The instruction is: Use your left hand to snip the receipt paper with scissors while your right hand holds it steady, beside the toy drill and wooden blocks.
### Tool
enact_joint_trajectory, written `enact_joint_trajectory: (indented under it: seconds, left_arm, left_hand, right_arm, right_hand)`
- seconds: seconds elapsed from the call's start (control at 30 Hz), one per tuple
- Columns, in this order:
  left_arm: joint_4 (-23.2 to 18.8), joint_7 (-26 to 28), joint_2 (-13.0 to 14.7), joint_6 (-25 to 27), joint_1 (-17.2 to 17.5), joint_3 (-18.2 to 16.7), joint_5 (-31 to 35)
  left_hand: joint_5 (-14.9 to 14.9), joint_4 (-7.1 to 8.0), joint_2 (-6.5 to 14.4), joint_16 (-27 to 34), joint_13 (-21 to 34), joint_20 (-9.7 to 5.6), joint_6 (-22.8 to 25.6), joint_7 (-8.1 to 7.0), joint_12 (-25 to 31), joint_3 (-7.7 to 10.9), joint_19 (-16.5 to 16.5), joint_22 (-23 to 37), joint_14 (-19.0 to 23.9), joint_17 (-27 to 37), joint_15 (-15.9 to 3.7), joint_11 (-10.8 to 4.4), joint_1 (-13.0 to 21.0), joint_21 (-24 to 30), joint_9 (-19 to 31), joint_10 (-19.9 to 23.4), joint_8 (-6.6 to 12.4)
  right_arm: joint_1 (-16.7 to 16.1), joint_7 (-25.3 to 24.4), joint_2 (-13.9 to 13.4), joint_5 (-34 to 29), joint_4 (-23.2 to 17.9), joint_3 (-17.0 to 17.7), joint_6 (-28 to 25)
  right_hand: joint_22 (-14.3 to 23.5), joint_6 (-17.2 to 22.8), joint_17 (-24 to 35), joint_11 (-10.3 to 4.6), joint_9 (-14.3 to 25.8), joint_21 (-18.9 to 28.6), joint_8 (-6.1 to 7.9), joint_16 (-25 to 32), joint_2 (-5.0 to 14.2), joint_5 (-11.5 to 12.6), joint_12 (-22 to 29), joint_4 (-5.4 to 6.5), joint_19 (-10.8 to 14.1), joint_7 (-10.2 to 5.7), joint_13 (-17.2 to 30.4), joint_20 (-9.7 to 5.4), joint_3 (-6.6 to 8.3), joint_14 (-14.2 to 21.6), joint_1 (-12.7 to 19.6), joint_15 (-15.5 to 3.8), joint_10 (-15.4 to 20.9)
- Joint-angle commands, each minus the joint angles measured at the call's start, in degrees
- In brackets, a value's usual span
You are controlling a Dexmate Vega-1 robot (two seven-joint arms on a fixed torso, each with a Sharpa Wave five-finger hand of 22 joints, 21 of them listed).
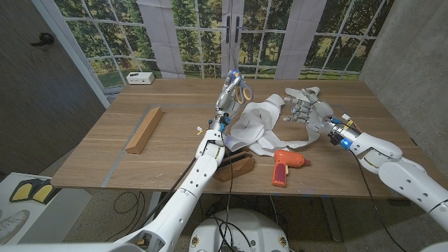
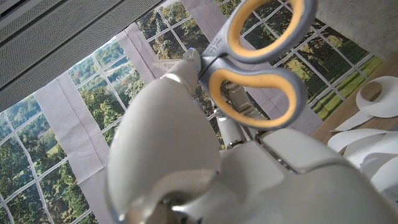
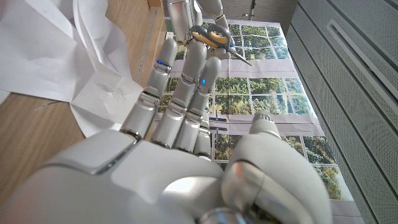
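1. The left hand point(image 1: 225, 98) is raised above the table, fingers wrapped around the scissors point(image 1: 238, 89). The left wrist view shows the grey and yellow handle loops point(image 2: 261, 68) standing above the hand's back, held fast.
2. Just beside that hand, on its right and a little lower, lies the receipt paper point(image 1: 257, 126), a crumpled white heap with strips trailing toward the table's near edge. In the head view the scissors are above the paper's far left part; the blades do not touch it.
3. The right hand point(image 1: 302, 106) hovers at the paper's other side, fingers spread and holding nothing. The right wrist view shows its fingers point(image 3: 180, 93) stretched out straight, paper point(image 3: 56, 56) beside them, apart from it.
4. Nearer the robot than the right hand, the orange toy drill point(image 1: 285, 165) lies on its side, just past the paper's trailing strip.
5. Below the left forearm, at the near edge, sits a dark wooden block point(image 1: 238, 168).
6. Well to the left of the left hand, a long wooden block point(image 1: 144, 129) lies on the table point(image 1: 105, 150).
7. A small white box point(image 1: 140, 78) sits at the far left corner.
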Motion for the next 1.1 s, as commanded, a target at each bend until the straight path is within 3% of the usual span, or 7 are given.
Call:
enact_joint_trajectory:
  seconds: [0.03, 0.13, 0.23, 0.47, 0.87, 1.07, 1.1]
  left_arm:
    - [-0.64, -1.03, -0.32, 1.02, 0.47, 0.59, -0.81]
    - [-0.68, -1.09, -0.43, 1.23, 0.5, 0.74, -0.95]
    - [-0.38, -1.41, -0.64, 1.52, 0.46, 0.79, -1.35]
    - [-0.37, -1.92, -0.74, 2.27, 0.55, 1.02, -1.79]
    - [-1.02, -3.52, -0.66, 4.02, 0.56, 1.4, -2.93]
    - [-1.49, -3.96, -0.58, 4.23, 0.79, 1.71, -2.89]
    - [-1.46, -4.1, -0.57, 4.3, 0.77, 1.74, -2.92]
  left_hand:
    - [0.36, 0.15, 0.12, 0.18, 0.15, -8.17, 0.55, 0.06, 0.29, -0.2, 0.48, 0.25, 5.06, 0.15, -10.01, 0.09, 0.76, -0.22, 0.18, 0.4, 0.1]
    - [0.36, 0.16, 0.1, 0.19, 0.17, -8.16, 0.61, 0.06, 0.31, -0.24, 0.45, 0.27, 5.14, 0.15, -10.05, 0.13, 0.75, -0.18, 0.21, 0.41, 0.14]
    - [0.37, 0.15, 0.14, 0.15, 0.14, -8.17, 0.62, 0.06, 0.3, -0.21, 0.4, 0.26, 5.14, 0.11, -10.01, 0.0, 0.77, -0.21, 0.21, 0.39, 0.13]
    - [0.37, 0.15, 0.13, 0.18, 0.11, -8.21, 0.44, 0.27, 0.29, -0.27, 0.54, 0.22, 5.1, 0.19, -9.97, 0.28, 0.78, -0.3, 0.25, 0.35, 0.07]
    - [0.37, 0.15, 0.14, 0.13, 0.19, -8.25, 0.49, 0.29, 0.33, -0.32, 0.57, 0.25, 5.11, 0.18, -9.97, 0.14, 0.79, -0.32, 0.35, 0.28, 0.13]
    - [0.38, 0.15, 0.11, 0.14, 0.19, -8.22, 0.52, 0.22, 0.35, -0.36, 0.56, 0.25, 5.16, 0.2, -10.0, 0.14, 0.78, -0.35, 0.34, 0.3, 0.13]
    - [0.38, 0.16, 0.11, 0.13, 0.16, -8.2, 0.52, 0.24, 0.34, -0.38, 0.58, 0.25, 5.15, 0.2, -10.01, 0.12, 0.76, -0.34, 0.36, 0.3, 0.14]
  right_arm:
    - [2.57, 3.6, 0.64, 0.63, 1.4, -3.19, -0.65]
    - [3.03, 4.76, 1.19, 1.6, 1.85, -3.78, -0.85]
    - [3.34, 5.4, 1.43, 2.29, 2.08, -4.15, -1.18]
    - [4.1, 6.67, 2.03, 3.13, 2.63, -5.04, -1.57]
    - [4.12, 5.26, 1.87, 1.95, 1.81, -5.49, -0.82]
    - [4.23, 5.44, 1.82, 1.9, 1.85, -5.69, -0.68]
    - [4.22, 5.43, 1.68, 1.77, 1.78, -5.72, -0.67]
  right_hand:
    - [1.3, 0.97, 7.23, -1.65, 0.31, 2.76, -0.37, 3.64, -0.53, -0.18, 7.56, -0.7, 2.07, -0.05, 8.88, -1.28, 0.59, 1.65, 0.21, -3.28, 2.29]
    - [1.84, 0.88, 9.04, -1.84, 0.32, 3.42, -0.46, 4.56, -0.6, -0.16, 8.68, -1.05, 2.16, -0.06, 9.86, -1.49, 0.88, 1.99, 0.69, -3.36, 3.05]
    - [1.45, 1.33, 13.6, -2.54, 0.34, 4.34, -0.41, 6.0, -0.15, -0.24, 13.73, -0.72, 2.71, 0.04, 17.15, -1.91, 1.39, 1.86, 0.19, -3.32, 2.57]
    - [1.24, 0.55, 14.85, -2.88, 0.27, 4.77, -0.75, 6.1, -0.06, -0.24, 15.69, -0.68, 2.87, 0.25, 20.38, -2.01, 1.69, 1.91, 0.01, -3.35, 1.92]
    - [0.8, -0.95, 16.05, -2.71, 0.17, 5.15, -0.94, 5.52, -0.31, -0.15, 15.94, -1.42, 2.1, -0.08, 20.61, -1.83, 2.56, 1.34, 0.98, -3.36, 1.73]
    - [0.29, -2.23, 14.29, -2.6, 0.17, 5.05, -1.0, 3.42, -0.34, -0.09, 14.44, -1.78, 1.07, -0.3, 18.3, -1.61, 3.2, 0.54, 1.71, -3.32, 1.16]
    - [-0.03, -3.2, 11.7, -2.18, 0.16, 5.03, -1.07, 1.73, -0.38, -0.07, 12.93, -1.83, 0.59, -0.82, 15.88, -1.6, 3.37, 0.61, 1.9, -3.07, 0.79]
